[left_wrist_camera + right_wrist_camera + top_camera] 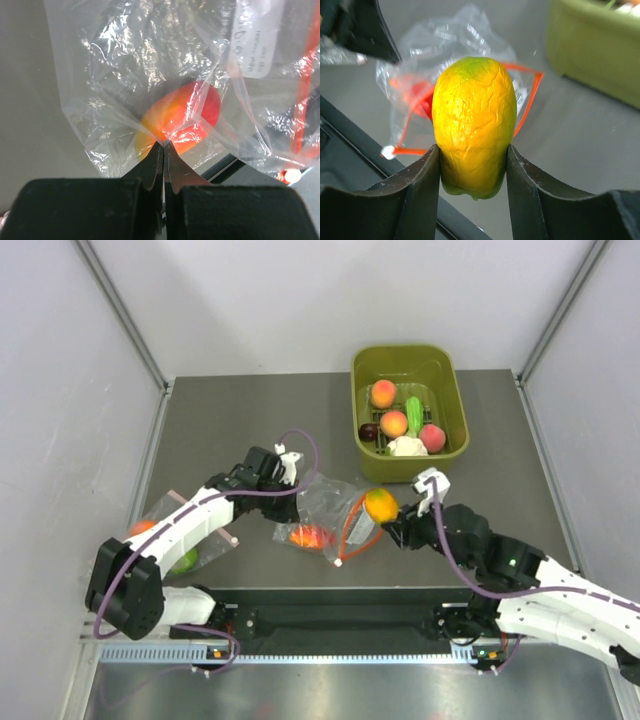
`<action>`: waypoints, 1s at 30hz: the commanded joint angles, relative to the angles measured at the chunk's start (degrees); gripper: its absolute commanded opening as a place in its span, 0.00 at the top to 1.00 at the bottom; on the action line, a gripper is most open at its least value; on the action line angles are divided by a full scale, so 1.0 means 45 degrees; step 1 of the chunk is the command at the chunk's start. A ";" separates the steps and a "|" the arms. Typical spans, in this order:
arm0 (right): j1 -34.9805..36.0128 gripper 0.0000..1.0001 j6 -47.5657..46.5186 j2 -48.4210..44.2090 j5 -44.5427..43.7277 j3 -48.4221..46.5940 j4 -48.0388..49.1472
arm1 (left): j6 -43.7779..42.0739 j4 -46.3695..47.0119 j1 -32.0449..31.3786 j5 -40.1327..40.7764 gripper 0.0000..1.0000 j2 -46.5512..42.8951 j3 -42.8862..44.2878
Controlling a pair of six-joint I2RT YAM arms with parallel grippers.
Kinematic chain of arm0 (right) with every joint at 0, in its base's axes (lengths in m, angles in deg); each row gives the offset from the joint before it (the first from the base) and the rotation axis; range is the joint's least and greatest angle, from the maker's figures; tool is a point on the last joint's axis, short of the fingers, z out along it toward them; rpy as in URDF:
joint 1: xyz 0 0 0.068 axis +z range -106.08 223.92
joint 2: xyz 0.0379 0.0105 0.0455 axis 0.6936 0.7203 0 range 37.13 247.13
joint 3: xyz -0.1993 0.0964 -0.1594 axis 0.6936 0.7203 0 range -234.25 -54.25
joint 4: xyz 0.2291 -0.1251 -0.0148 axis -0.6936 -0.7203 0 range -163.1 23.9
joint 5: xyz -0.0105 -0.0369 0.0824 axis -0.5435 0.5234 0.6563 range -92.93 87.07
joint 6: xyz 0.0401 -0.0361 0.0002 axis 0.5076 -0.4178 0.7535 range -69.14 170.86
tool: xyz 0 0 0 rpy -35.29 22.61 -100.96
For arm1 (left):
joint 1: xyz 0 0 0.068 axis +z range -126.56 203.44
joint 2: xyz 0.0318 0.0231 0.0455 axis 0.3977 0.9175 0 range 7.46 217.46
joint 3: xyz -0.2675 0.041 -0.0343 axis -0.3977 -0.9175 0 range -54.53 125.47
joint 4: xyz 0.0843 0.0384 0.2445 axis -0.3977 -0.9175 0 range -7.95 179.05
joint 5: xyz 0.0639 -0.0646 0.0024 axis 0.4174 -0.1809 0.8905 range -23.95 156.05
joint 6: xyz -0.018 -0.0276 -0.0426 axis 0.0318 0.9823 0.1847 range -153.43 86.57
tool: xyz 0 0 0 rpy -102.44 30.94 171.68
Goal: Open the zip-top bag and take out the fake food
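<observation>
Right pincer [474,150] clamps the yellow-orange piece [474,120] just outside the zip-top bag [322,502]; left pincer [163,144], pinched together on its plastic, anchors it for extraction.

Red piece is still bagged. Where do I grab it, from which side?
Probably take the red piece across its narrow middle, reaching in through the open orange-red mouth of the zip-top bag, from the right. The left gripper pinches the bag's other side. Free the right gripper of the yellow-orange piece first.
</observation>
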 commanded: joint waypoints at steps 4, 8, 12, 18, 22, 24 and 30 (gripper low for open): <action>0.0140 0.97 -0.0560 -0.0741 -0.2055 -0.2095 -0.1296 | 0.0163 0.0112 0.0042 -0.0297 1.00 -0.0686 -0.0178; -0.0230 0.97 -0.1361 0.0290 -0.2703 -0.3073 -0.0673 | 0.0202 0.0151 0.0061 -0.0473 1.00 -0.0822 -0.0256; -0.2081 0.97 -0.2435 0.1893 -0.1400 -0.3991 0.0886 | 0.0203 0.0171 0.0061 -0.0571 1.00 -0.0881 -0.0256; -0.6673 0.97 -0.2612 0.4744 0.2724 -0.5163 0.2784 | 0.0242 0.0229 0.0042 -0.0630 1.00 -0.1057 -0.0393; -0.8215 0.97 -0.2730 0.6795 0.3778 -0.6275 0.3214 | 0.0242 0.0249 0.0042 -0.0688 1.00 -0.1096 -0.0412; -0.8608 0.96 -0.2866 0.7714 0.3839 -0.6550 0.3526 | 0.0242 0.0268 0.0041 -0.0669 1.00 -0.1096 -0.0412; -0.9253 0.53 -0.2925 0.9005 0.3351 -0.7175 0.3528 | 0.0242 0.0288 0.0022 -0.0805 1.00 -0.1037 -0.0413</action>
